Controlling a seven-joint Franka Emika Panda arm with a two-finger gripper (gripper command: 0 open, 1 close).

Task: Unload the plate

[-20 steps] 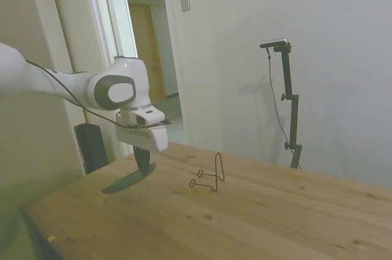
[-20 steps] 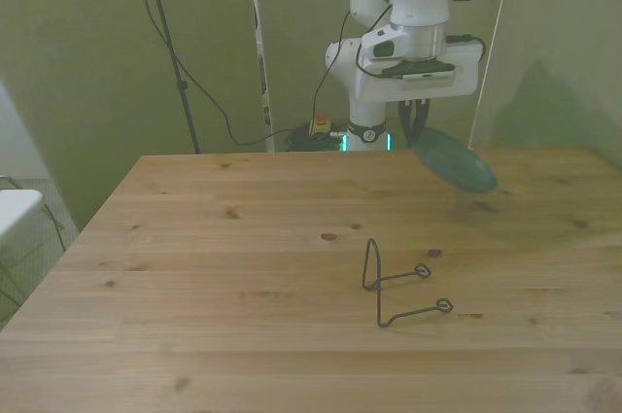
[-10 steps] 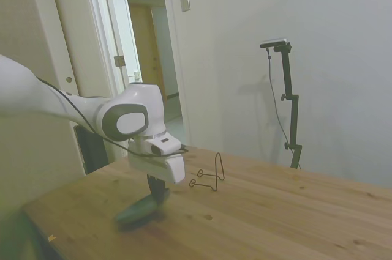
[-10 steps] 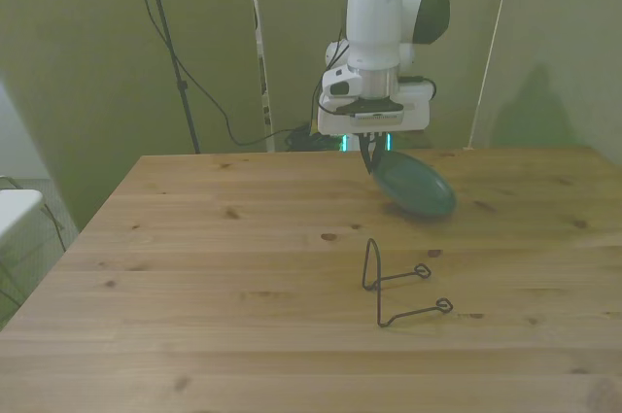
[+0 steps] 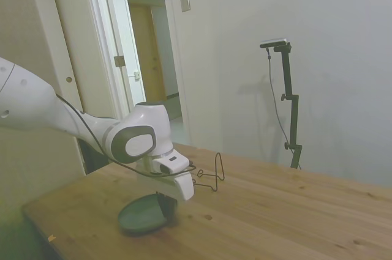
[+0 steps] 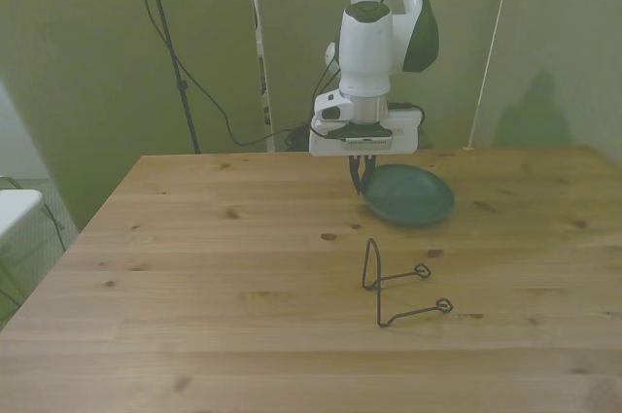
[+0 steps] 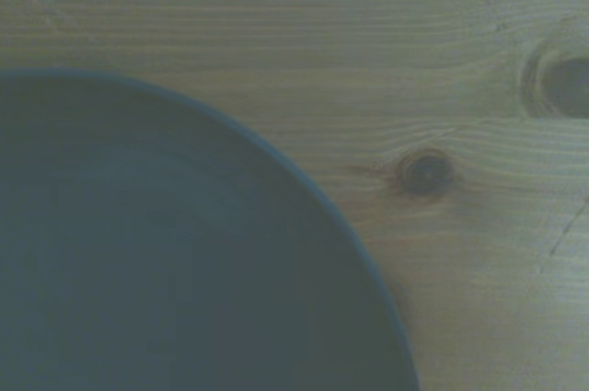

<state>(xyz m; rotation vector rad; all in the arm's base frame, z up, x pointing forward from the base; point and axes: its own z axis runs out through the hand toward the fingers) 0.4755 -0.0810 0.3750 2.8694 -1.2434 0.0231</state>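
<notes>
The dark grey-green plate (image 6: 413,194) is held tilted just over the wooden table (image 6: 194,267), beyond the black wire stand (image 6: 389,282). My gripper (image 6: 360,183) points down at the plate's rim on the front view's left, its dark fingers shut on that edge. In the side view the plate (image 5: 141,216) is held near the table's near-left corner, with the gripper (image 5: 166,208) at its right rim and the wire stand (image 5: 211,174) behind. Up close, the wrist view fills with the plate (image 7: 166,253) over wood grain with a dark knot.
The wire stand sits empty, a short way from the plate toward the camera in the front view. Cables hang behind the table's far edge (image 6: 243,155). An open doorway (image 5: 150,58) shows behind the arm in the side view.
The arm has come down and moved toward the front view's left. The plate went from hanging steeply tilted in the air to being held less tilted, low over the table.
</notes>
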